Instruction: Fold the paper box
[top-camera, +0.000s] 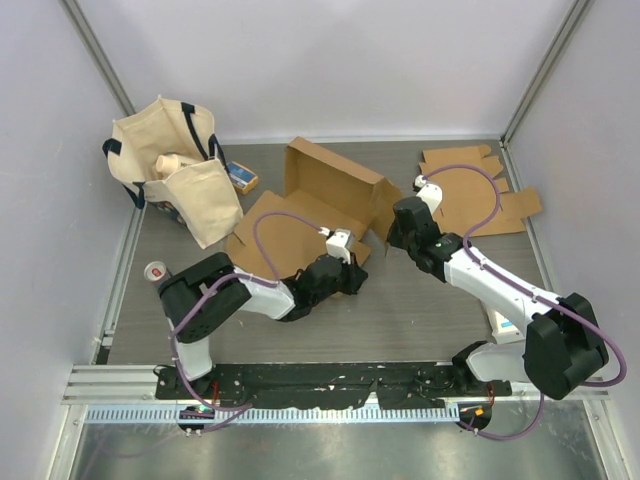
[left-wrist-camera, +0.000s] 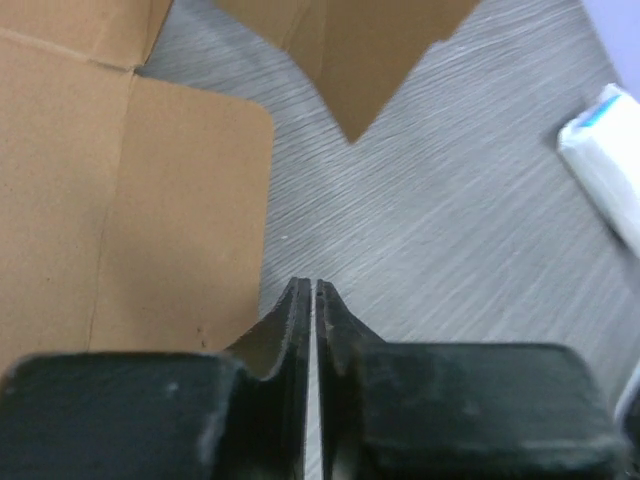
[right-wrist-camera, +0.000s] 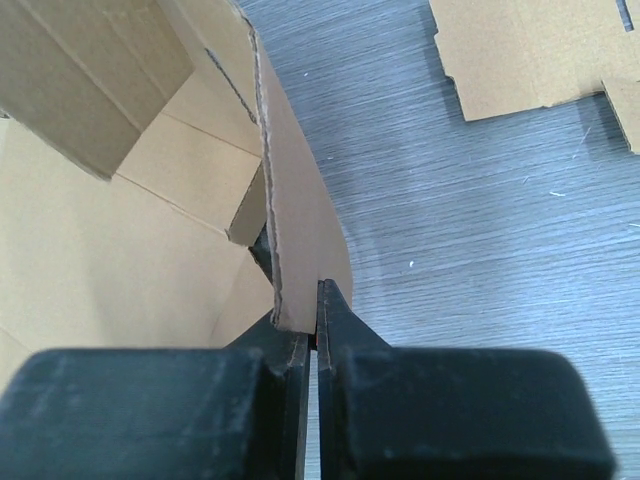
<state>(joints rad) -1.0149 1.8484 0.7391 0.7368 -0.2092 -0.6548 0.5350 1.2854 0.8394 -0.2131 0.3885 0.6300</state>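
At the far left of the table (top-camera: 420, 300) stands a cream tote bag (top-camera: 175, 170) with dark handles. A can (top-camera: 155, 271) is near the table's left edge, in front of the bag. A small blue and orange carton (top-camera: 241, 178) lies just beside the bag on its right.

The paper box (top-camera: 290, 245) is in the middle of the table, half formed. One wide panel lies flat and the back part stands up behind it.

The left gripper (left-wrist-camera: 308, 288) is low over the near right corner of the flat panel. Its fingers are pressed together, and nothing can be seen between them. A rounded flap (left-wrist-camera: 190, 210) lies on the table just to their left.

The right gripper (right-wrist-camera: 308, 305) is at the right side of the box. Its fingers are clamped on the edge of an upright side flap (right-wrist-camera: 300, 220), which rises between them.

To the right, flat cardboard sheets (top-camera: 480, 190) lie apart from the box. A white packet (top-camera: 497, 322) lies under the right arm.
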